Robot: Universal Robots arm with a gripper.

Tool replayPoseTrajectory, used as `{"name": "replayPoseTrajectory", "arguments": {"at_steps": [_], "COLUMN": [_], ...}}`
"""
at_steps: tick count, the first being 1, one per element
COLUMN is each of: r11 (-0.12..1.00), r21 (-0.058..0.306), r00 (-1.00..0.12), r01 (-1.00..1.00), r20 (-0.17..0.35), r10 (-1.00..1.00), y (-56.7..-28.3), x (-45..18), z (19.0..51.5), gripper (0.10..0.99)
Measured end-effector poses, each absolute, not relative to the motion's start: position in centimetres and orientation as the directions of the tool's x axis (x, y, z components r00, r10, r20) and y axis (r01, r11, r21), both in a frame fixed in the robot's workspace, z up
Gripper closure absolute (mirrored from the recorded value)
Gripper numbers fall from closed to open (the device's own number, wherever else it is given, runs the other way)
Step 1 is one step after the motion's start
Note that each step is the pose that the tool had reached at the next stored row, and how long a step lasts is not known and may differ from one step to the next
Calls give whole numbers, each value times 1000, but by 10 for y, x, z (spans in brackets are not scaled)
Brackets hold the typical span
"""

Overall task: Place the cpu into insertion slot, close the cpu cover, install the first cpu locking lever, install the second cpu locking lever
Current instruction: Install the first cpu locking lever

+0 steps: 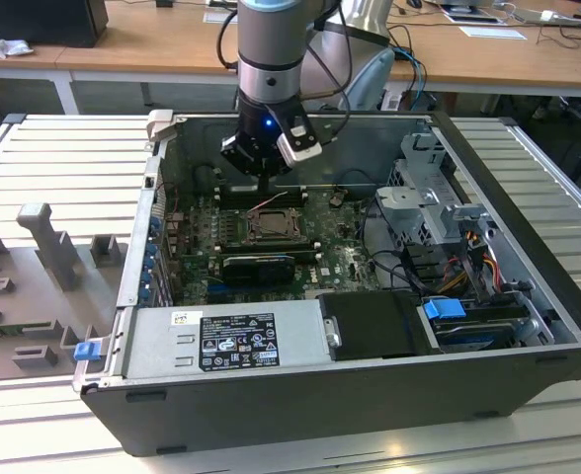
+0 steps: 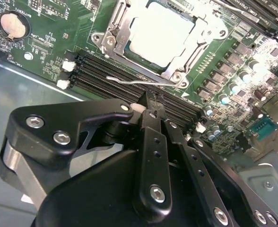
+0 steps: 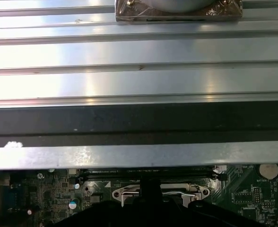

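Observation:
The cpu [image 2: 161, 32] lies flat in the insertion slot [image 1: 269, 227] on the green motherboard. The silver cpu cover [image 2: 116, 37] is down over it, framing its pale face. A thin wire locking lever [image 2: 129, 81] runs along the socket's edge beside the black memory slots; in the exterior view it stands slightly raised [image 1: 272, 202]. My gripper [image 2: 151, 100] is shut, its black fingers pressed together with nothing between them. Its tip is right at the lever's middle; I cannot tell whether it touches. In the exterior view my gripper [image 1: 265, 181] hangs just above the socket's far edge.
The open computer case [image 1: 271, 405] lies on a slatted metal table [image 1: 63, 158]. A grey power-supply box [image 1: 226, 338], a black graphics card [image 1: 261, 265] and drive cages with cables [image 1: 439, 217] surround the socket. The case wall [image 3: 139, 123] is close behind my gripper.

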State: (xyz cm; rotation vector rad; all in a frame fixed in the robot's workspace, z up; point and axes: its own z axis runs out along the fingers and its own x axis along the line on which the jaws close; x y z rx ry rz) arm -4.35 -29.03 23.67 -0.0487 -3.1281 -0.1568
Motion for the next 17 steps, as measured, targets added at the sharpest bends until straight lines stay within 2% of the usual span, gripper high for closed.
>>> {"name": "replayPoseTrajectory", "arguments": {"at_steps": [17], "r11": [993], "r21": [116], "r00": [-1000], "r01": [20], "r20": [0], "r10": [21], "y": [-290], "x": [-36], "z": [229], "gripper": [980]}}
